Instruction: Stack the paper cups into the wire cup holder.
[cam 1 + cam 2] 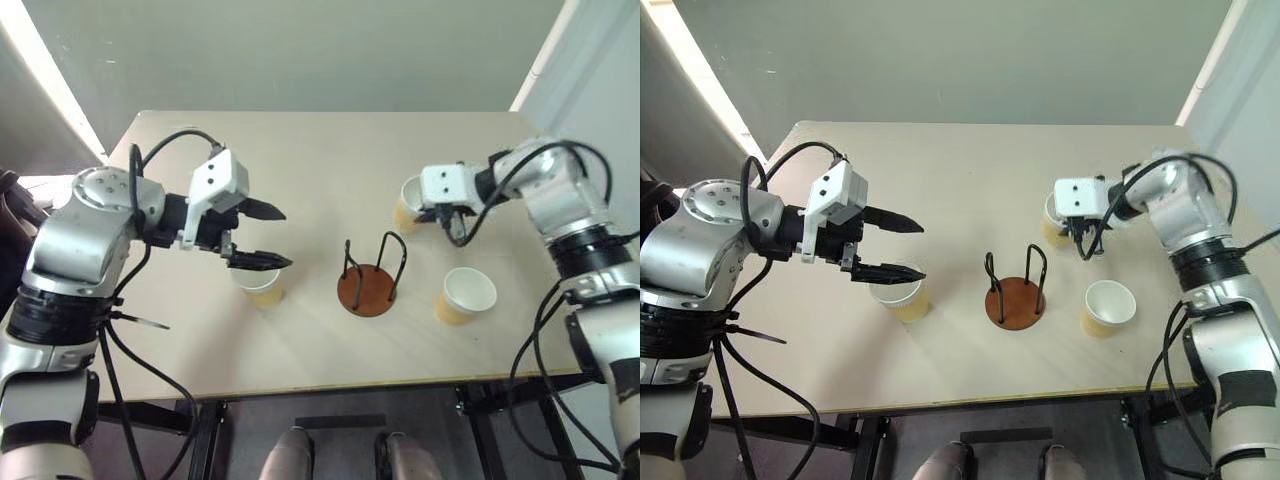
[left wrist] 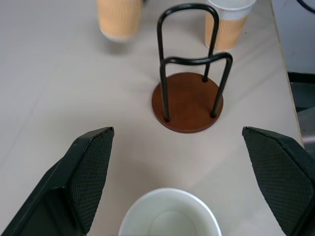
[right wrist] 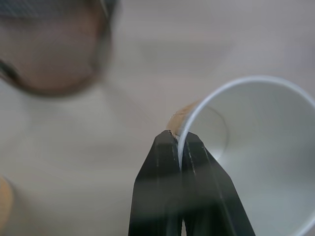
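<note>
Paper cups (image 1: 466, 295) sit scattered on the bench (image 1: 320, 160) around the empty wire cup holder (image 1: 368, 283): right tool (image 3: 181, 147) pinches one cup's (image 1: 407, 205) rim for carrying, left tool (image 1: 262, 236) hovers wide open over another (image 1: 262, 285).

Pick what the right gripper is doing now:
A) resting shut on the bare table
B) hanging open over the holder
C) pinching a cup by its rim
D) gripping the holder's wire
C: the right gripper is shut on the wall of a cup, one finger inside and one outside.
</note>
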Available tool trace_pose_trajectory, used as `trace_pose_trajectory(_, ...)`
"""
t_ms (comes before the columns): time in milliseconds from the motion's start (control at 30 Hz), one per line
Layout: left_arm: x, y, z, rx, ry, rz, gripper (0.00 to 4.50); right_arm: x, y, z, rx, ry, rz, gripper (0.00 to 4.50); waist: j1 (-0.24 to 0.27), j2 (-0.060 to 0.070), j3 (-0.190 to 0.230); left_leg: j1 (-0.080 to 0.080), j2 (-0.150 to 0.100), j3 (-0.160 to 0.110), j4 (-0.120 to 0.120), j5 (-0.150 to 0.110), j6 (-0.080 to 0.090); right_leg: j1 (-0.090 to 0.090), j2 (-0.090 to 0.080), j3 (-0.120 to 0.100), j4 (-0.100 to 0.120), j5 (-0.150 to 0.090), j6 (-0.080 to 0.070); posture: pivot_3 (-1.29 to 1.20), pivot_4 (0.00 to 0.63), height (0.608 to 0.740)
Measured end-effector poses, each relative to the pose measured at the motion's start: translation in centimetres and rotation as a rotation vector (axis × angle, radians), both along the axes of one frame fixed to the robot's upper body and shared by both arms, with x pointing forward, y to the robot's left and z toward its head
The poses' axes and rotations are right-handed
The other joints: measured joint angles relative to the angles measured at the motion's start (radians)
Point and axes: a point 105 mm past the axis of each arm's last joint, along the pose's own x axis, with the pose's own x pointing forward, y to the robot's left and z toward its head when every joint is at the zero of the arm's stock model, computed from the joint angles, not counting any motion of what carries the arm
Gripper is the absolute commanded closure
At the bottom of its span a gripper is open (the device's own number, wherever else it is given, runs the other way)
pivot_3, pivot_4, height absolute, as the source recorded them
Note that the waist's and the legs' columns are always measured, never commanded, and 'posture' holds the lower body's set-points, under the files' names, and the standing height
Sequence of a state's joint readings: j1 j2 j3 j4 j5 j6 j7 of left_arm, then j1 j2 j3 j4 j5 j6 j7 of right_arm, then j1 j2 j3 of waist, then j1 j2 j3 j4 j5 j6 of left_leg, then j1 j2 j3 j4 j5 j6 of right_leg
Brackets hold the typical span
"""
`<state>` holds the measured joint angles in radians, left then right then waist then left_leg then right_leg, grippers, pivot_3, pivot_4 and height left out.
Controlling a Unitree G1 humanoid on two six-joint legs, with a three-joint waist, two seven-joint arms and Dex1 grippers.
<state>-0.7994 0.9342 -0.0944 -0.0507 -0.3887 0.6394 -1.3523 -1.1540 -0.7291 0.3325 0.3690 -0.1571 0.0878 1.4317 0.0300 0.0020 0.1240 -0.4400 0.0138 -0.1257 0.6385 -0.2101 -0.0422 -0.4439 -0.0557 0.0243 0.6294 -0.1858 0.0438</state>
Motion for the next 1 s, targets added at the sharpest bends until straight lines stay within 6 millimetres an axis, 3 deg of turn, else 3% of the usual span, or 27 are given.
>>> trace_pose_trajectory(200,0.1,0.0,-0.1,-0.002,0.002,0.001,0.0,-4.8,2.8,3.6,0.057,0.014,0.152,4.46,-0.002,0.0,0.0,0.001,0.0,0.0,-0.001,0.001,0.0,0.0,0.001,0.0,0.0,-0.004,-0.006,0.0,0.15,0.74)
trace_pose_trajectory(367,0.1,-0.1,-0.2,-0.004,0.004,-0.005,0.0,-7.4,4.2,4.4,0.036,0.016,0.247,4.46,-0.002,0.0,0.0,0.002,0.0,-0.001,0.0,0.002,0.001,0.0,0.001,0.0,0.004,-0.004,-0.006,0.0,0.15,0.74)
trace_pose_trajectory(667,0.2,-0.4,-0.5,-0.001,0.007,-0.014,0.0,-7.5,4.9,3.1,-0.06,-0.008,0.298,4.46,-0.003,0.0,0.0,0.005,0.001,-0.001,0.0,0.005,0.0,-0.001,0.001,0.0,0.013,-0.005,-0.008,0.0,0.15,0.74)
trace_pose_trajectory(1000,0.2,-0.3,-0.5,0.0,0.004,-0.009,0.0,-7.0,4.0,1.1,-0.146,0.007,0.306,4.46,-0.003,0.0,0.0,0.005,0.001,-0.001,-0.001,0.006,0.001,-0.001,0.001,0.0,0.013,-0.005,-0.008,0.0,0.15,0.74)
